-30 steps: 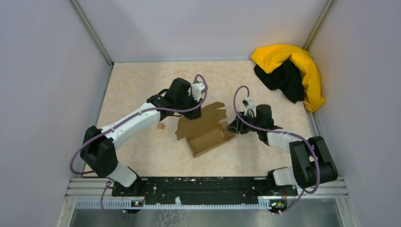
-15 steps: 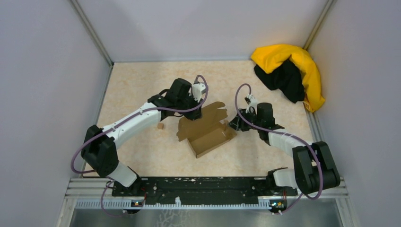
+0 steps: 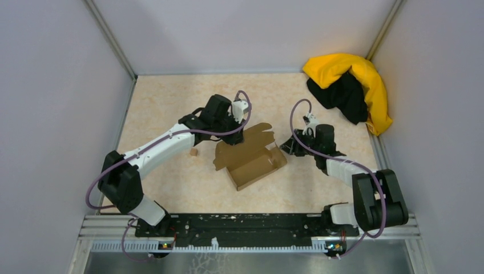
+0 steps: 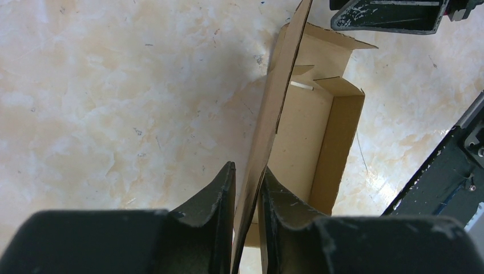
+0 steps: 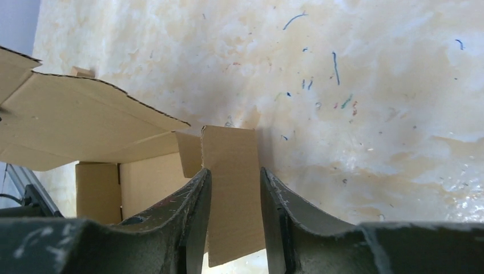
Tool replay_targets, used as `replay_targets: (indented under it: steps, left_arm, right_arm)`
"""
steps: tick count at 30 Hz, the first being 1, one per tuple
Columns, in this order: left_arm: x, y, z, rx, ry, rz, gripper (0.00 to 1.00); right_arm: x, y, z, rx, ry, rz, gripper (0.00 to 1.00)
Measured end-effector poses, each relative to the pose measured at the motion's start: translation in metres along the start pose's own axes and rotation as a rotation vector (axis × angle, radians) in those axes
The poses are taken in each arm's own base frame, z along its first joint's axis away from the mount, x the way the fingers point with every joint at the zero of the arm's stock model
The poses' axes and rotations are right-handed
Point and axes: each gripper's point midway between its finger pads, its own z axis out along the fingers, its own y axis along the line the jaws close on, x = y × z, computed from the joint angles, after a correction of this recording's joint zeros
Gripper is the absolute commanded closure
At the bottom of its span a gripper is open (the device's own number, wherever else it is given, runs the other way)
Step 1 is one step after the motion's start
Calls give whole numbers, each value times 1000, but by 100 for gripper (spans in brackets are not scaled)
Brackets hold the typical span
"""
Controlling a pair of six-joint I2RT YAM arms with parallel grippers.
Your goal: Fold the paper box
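The paper box [image 3: 251, 162] is a half-formed brown cardboard tray in the middle of the table, its lid flap [image 4: 279, 85] standing up. My left gripper [image 3: 237, 137] is shut on the lid's edge, which runs between its tips in the left wrist view [image 4: 246, 177]. My right gripper [image 3: 287, 150] is at the box's right end. In the right wrist view it [image 5: 234, 177] is open, and the box's upright side flap [image 5: 228, 148] stands between its fingers with small gaps. The lid [image 5: 74, 120] slants at left there.
A tiny brown cardboard scrap [image 3: 194, 152] lies left of the box. A yellow-and-black cloth heap [image 3: 348, 85] fills the far right corner. Grey walls close the table on three sides. The right gripper's body [image 4: 388, 14] shows beyond the box in the left wrist view.
My right gripper has drawn slightly right and away at the box's right end, its wrist swinging toward the far side. The left gripper has kept its hold on the lid.
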Motion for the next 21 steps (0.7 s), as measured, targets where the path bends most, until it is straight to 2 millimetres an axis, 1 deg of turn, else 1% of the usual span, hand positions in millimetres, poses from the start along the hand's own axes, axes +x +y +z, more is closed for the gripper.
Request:
replay_targets:
  steps: [4, 6, 8, 13, 18, 21]
  left_arm:
    - [0, 1, 1, 0, 0, -2, 74]
    - [0, 2, 1, -1, 0, -3, 74]
    - [0, 2, 1, 0, 1, -3, 74]
    - [1, 2, 2, 0, 2, -3, 74]
    - [1, 2, 3, 2, 4, -3, 74]
    - [1, 2, 3, 3, 5, -4, 74]
  right_arm:
    - [1, -8, 0, 32, 0, 14, 66]
    - [3, -12, 0, 49, 3, 21, 63]
    - [4, -16, -1, 62, 0, 29, 62]
    - [14, -28, -6, 101, 9, 71, 62]
    - [17, -27, -4, 88, 29, 78, 65]
    - [26, -28, 0, 67, 68, 97, 66]
